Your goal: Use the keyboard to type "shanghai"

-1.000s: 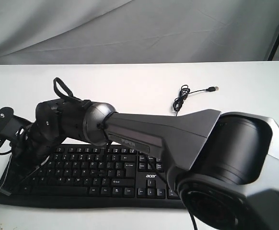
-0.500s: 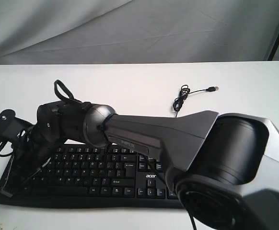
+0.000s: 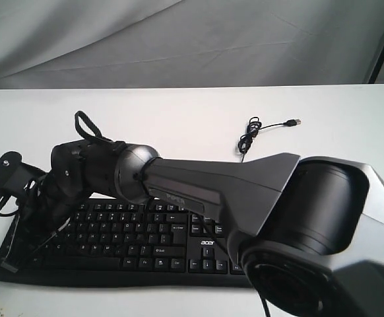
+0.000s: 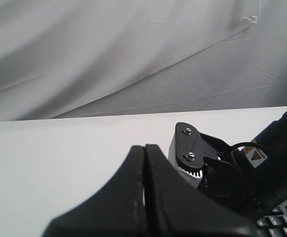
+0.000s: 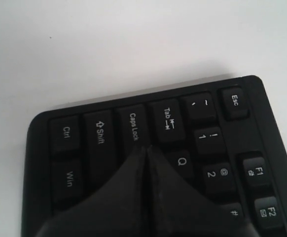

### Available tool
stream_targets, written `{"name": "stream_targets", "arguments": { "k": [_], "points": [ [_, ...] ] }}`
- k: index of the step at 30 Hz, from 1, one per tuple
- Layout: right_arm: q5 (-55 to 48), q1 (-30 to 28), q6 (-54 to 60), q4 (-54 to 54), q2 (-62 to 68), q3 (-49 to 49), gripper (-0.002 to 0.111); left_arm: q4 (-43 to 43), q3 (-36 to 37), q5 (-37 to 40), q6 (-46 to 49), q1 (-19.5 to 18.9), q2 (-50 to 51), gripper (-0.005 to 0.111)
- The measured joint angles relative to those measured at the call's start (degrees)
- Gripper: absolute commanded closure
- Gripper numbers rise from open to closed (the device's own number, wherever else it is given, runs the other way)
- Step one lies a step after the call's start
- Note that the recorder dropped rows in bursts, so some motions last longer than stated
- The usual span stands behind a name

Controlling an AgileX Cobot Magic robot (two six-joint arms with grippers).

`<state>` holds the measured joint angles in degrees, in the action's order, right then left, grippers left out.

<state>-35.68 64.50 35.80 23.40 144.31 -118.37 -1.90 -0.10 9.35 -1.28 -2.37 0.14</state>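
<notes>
Both left pincer (image 4: 144, 148) and right pincer (image 5: 147, 149) are closed, empty; white table (image 3: 179, 119), grey drape (image 3: 179, 39).

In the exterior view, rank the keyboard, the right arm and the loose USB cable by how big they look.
1. Right arm: largest, though it sits close to the camera, which inflates it.
2. Keyboard: next, partly hidden under the arm.
3. USB cable: smallest by far.

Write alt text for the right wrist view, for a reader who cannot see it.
The shut right gripper has its tip over a corner of the black keyboard, next to the Caps Lock and Q keys; whether it touches a key cannot be told. The keyboard lies on a white table.
</notes>
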Motion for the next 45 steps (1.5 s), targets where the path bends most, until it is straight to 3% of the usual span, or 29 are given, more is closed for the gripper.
{"name": "stream_targets", "arguments": {
  "k": [26,35,39,45],
  "points": [
    [-0.26,0.0,0.0,0.4,0.35,-0.44,0.108,0.0,0.0,0.0,0.1,0.0,0.0,0.107],
    [-5.24,0.0,-1.15,-6.84,-8.12,-0.02,0.108,0.0,0.0,0.0,0.1,0.0,0.0,0.107],
    [-6.48,-0.51,-1.61,-8.12,-13.41,6.06,0.108,0.0,0.0,0.0,0.1,0.0,0.0,0.107],
    [-2.96,-4.36,-1.72,-8.0,-22.2,24.15,0.108,0.0,0.0,0.0,0.1,0.0,0.0,0.107]
  ]
}}
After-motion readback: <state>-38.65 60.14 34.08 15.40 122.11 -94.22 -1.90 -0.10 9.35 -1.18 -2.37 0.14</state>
